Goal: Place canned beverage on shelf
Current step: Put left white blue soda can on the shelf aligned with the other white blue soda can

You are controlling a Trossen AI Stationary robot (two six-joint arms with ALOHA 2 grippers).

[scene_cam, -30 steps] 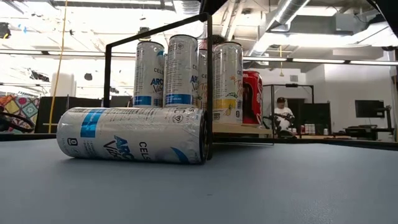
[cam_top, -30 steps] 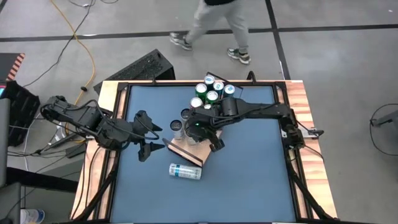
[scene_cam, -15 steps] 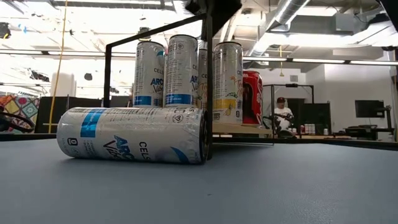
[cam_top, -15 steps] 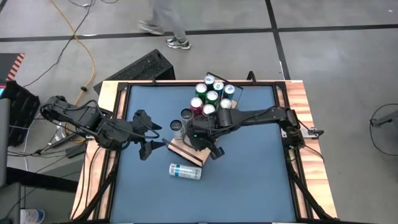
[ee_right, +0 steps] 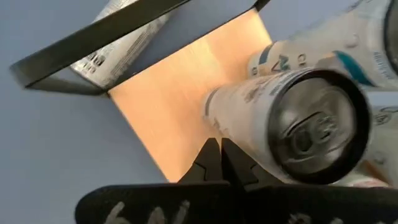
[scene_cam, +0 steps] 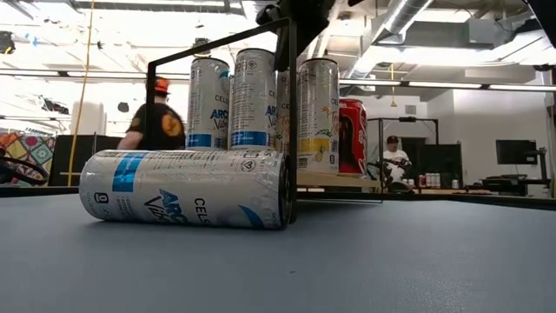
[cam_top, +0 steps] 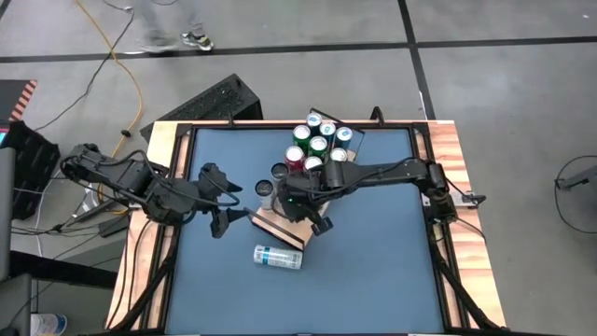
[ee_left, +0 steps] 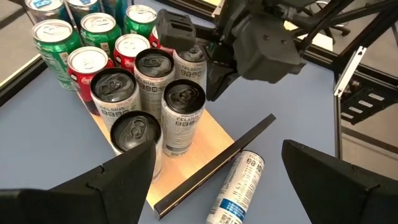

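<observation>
Since a second ago the right gripper [cam_top: 300,207] has come down lower over the shelf [cam_top: 276,227] beside the standing Celsius cans [ee_left: 182,116], its fingers [ee_right: 214,163] pressed together on nothing. The right wrist view shows bare light wood just beyond those closed tips and a white can [ee_right: 292,127] close alongside. The left wrist view shows the black rail [ee_left: 214,165] at the board's edge, with a fallen Celsius can [ee_left: 239,189] lying on the blue tabletop [cam_top: 373,271] just outside it. The left gripper [cam_top: 224,201] waits, spread wide and empty, near the shelf. A cluster of green, red and blue cans [cam_top: 320,140] stands behind. In the low view a person [scene_cam: 157,122] is in the room beyond.
</observation>
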